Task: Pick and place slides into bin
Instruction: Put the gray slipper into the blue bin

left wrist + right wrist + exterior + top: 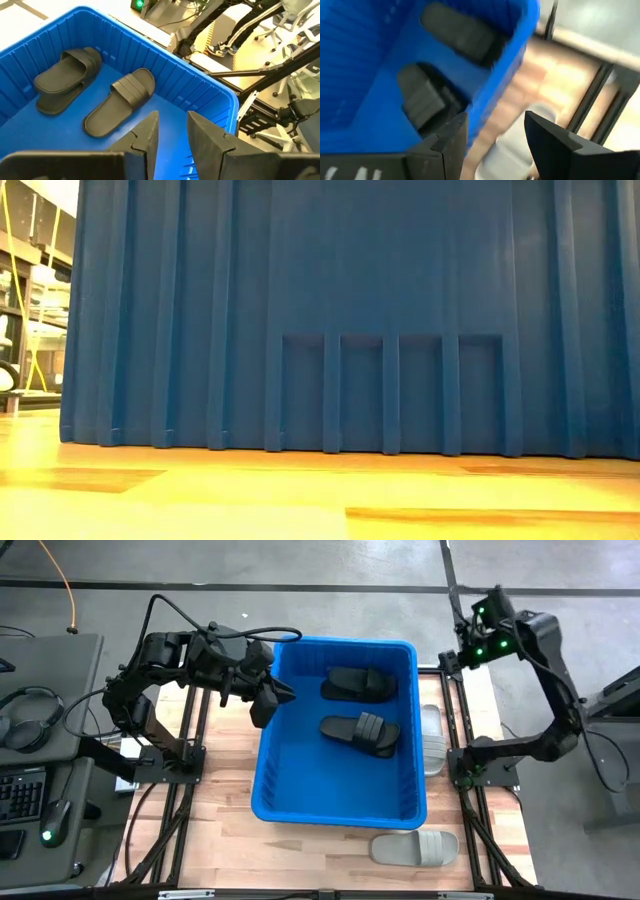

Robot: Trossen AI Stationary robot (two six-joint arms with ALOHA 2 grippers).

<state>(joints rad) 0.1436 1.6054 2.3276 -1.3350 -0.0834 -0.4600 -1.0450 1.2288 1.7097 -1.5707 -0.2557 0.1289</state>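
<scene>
my workbench (pixel 330 860) has a pale wooden plank top, and it shows as a warm yellow strip (pixel 300 490) from table height. a black metal frame (pixel 180 810) runs around its edges and along both sides. to one side sits my grey desk (pixel 60 790), with black headphones (pixel 30 710) lying on it, a keyboard (pixel 20 795) just below them, and a mouse (pixel 55 820) with a small green light beside the keyboard. an orange cable (pixel 68 590) trails across the grey concrete floor (pixel 300 565) behind the desk. dark seams cross that floor. an office chair (pixel 295 20) stands beyond the bench.
</scene>
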